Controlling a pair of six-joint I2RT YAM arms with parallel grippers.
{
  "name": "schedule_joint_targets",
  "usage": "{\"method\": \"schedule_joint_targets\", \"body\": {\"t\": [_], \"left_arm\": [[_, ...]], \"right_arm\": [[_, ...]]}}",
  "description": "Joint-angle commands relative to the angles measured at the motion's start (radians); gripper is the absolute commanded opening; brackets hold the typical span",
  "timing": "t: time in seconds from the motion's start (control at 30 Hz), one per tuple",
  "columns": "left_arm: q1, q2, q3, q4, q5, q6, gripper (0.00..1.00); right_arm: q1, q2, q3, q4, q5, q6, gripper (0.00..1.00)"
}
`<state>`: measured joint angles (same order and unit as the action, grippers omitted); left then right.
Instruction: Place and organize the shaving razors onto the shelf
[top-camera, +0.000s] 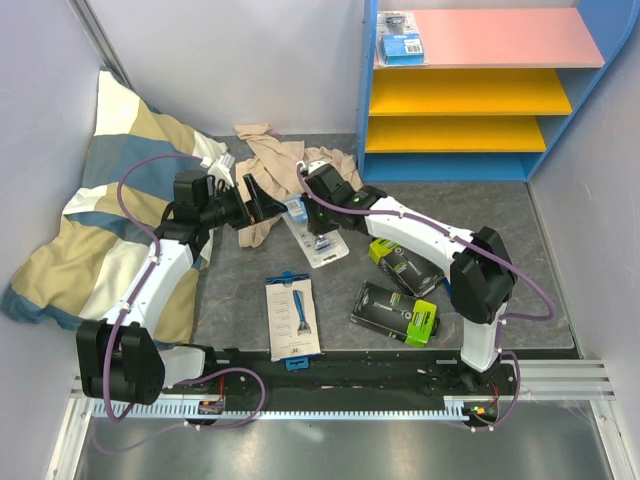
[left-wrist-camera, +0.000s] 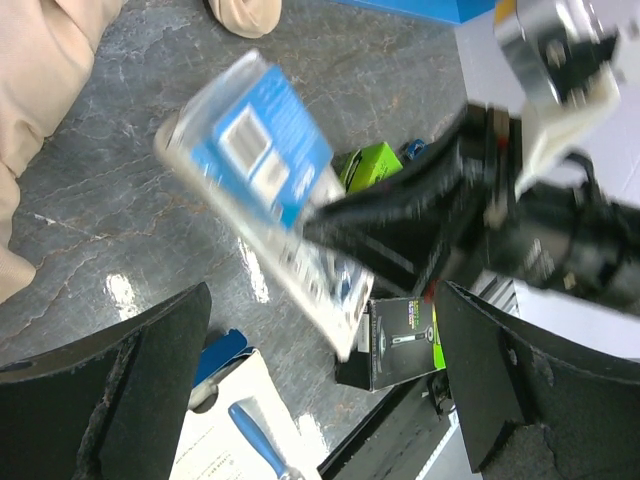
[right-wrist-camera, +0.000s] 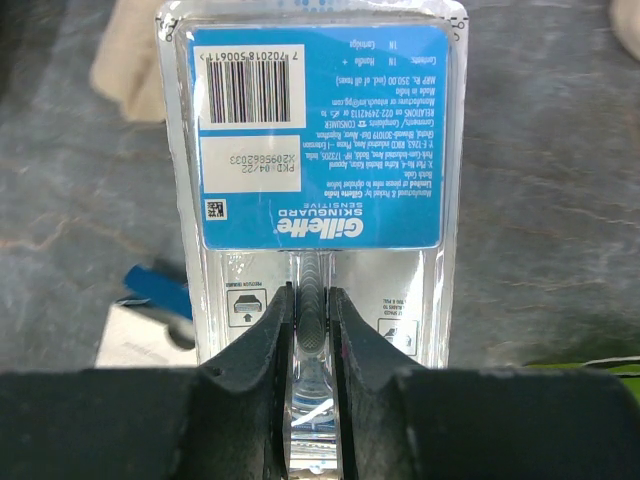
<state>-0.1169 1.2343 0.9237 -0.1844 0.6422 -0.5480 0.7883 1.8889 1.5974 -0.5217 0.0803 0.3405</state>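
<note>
Right wrist view: blister pack (right-wrist-camera: 315, 150), lower end hidden, pinched in right end effector (right-wrist-camera: 310, 305); left end effector (left-wrist-camera: 322, 298) wide, empty.

Lab test cell: plain partition walls (top-camera: 250, 60), aluminium mounting rail (top-camera: 350, 405).

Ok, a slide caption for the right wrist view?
Right gripper pinches a clear blister razor pack on a blue card over the grey table.

Blister pack (right-wrist-camera: 315, 150) card, "Gillette SKINGUARD SENSITIVE" (upside down), "Made in India", barcode
</note>
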Motion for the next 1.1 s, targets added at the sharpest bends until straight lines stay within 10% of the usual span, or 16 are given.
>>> {"method": "schedule_joint_targets", "body": {"t": [0.0,0.4,0.77,1.07], "left_arm": [[0.010,0.010,-0.002,0.045,0.034,-0.009,1.00],[0.017,0.062,0.006,-0.007,0.010,-0.070,0.99],[0.017,0.089,-0.056,0.275,0.102,-0.245,0.98],[0.017,0.131,-0.103,0.456,0.206,-0.343,0.68]], "right_arm": [[0.040,-0.059,0.064,-0.035,0.036,0.022,0.01],[0.077,-0.112,0.121,-0.077,0.076,0.032,0.01],[0.100,-0.149,0.118,-0.077,0.055,0.028,0.02],[0.114,-0.182,0.078,-0.041,0.038,0.041,0.02]]}}
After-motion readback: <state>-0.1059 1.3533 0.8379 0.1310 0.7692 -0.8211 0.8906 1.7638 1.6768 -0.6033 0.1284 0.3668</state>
